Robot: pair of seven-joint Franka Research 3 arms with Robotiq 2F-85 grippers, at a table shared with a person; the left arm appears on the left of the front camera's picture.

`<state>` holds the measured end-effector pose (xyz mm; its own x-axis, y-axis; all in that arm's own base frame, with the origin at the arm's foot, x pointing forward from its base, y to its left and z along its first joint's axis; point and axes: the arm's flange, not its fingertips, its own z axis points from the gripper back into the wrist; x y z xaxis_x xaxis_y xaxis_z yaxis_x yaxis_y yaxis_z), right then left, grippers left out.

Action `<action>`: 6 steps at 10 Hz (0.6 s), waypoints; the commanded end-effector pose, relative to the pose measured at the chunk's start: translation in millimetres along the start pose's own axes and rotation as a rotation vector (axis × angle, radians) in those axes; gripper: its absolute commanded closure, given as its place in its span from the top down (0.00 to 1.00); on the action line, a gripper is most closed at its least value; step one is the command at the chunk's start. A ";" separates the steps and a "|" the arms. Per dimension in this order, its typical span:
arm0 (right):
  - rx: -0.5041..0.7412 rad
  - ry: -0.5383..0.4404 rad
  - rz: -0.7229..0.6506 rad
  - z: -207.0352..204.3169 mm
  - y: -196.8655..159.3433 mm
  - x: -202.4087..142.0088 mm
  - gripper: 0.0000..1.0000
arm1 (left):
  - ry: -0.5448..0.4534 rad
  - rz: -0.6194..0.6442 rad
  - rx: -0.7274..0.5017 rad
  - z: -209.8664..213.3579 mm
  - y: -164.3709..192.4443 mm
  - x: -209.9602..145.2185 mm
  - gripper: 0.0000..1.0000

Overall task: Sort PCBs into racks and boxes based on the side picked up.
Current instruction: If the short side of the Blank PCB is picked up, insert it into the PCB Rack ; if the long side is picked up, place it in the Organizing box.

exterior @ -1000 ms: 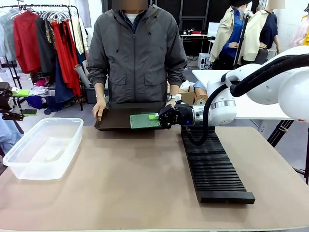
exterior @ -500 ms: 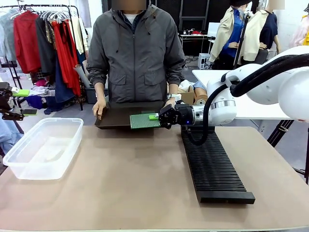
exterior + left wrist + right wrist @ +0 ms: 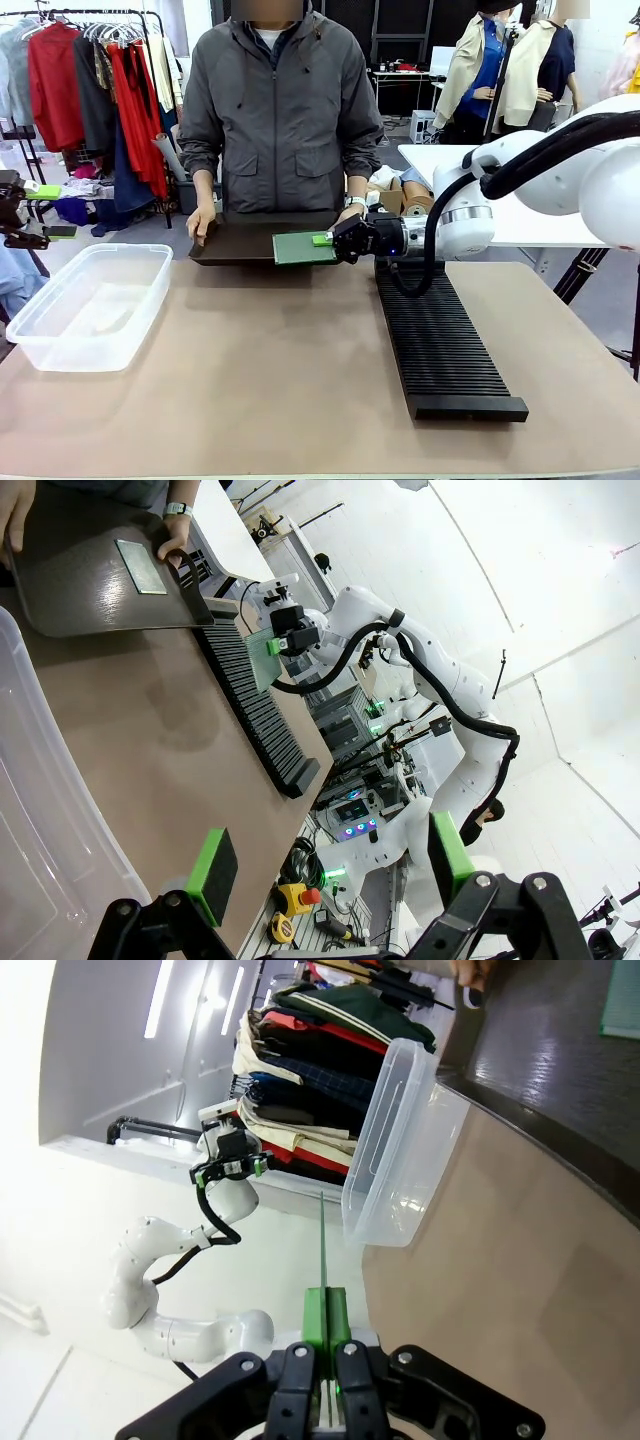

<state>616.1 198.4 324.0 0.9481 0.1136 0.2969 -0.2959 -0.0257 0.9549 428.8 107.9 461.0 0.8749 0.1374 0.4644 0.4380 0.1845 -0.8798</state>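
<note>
Front view, read left to right.

- One clear tub [image 3: 90, 305] is stood on the left part of the table [image 3: 280, 380], its long side running away from the robot.
- One flat black tray [image 3: 230, 245] is held at the table's far edge by the person. One hand [image 3: 203, 222] is placed at its left end and the other hand [image 3: 352, 210] at its right end. Two hands are counted.
- One PCB [image 3: 300, 248] is seen over the tray's near right corner, lying roughly level. It is pinched at its right edge by the right gripper [image 3: 322, 240], which is brought in sideways from the right.
- One long black rack [image 3: 440, 345] is laid on the right part of the table, with its far end just below that arm's wrist. Its ribbed slots run across its width.

Right wrist view: the two green pads [image 3: 314, 1318] are pressed together on the PCB. The board is seen edge-on as a thin green line rising from between them.

Left wrist view:
- The left gripper [image 3: 330, 865] is seen with its jaws spread wide and nothing between its two pads. The tub's wall is seen at the lower left.
- A second PCB [image 3: 140, 566] is found lying flat on the tray, near its middle, between the person's hands.
- The gripped board is shown apart from the tray, near the rack's far end.

PCBs counted: two, with one gripped and one on the tray.
</note>
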 end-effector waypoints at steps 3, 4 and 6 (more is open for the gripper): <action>-0.002 -0.021 0.165 56.4 28.5 2.6 0.00 | 0.004 0.003 0.000 1.1 -2.5 0.6 1.00; -0.018 -0.040 0.224 78.0 35.0 4.0 0.00 | 0.004 0.003 0.000 1.1 -2.5 0.6 1.00; -0.036 -0.062 0.355 115.6 41.4 3.3 0.00 | 0.004 0.003 0.000 1.1 -2.5 0.6 1.00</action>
<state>629.6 88.8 368.5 0.8399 0.0393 0.5414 -0.5415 -0.0077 0.8406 428.8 108.2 461.0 0.8748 0.1380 0.4643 0.4378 0.1848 -0.8799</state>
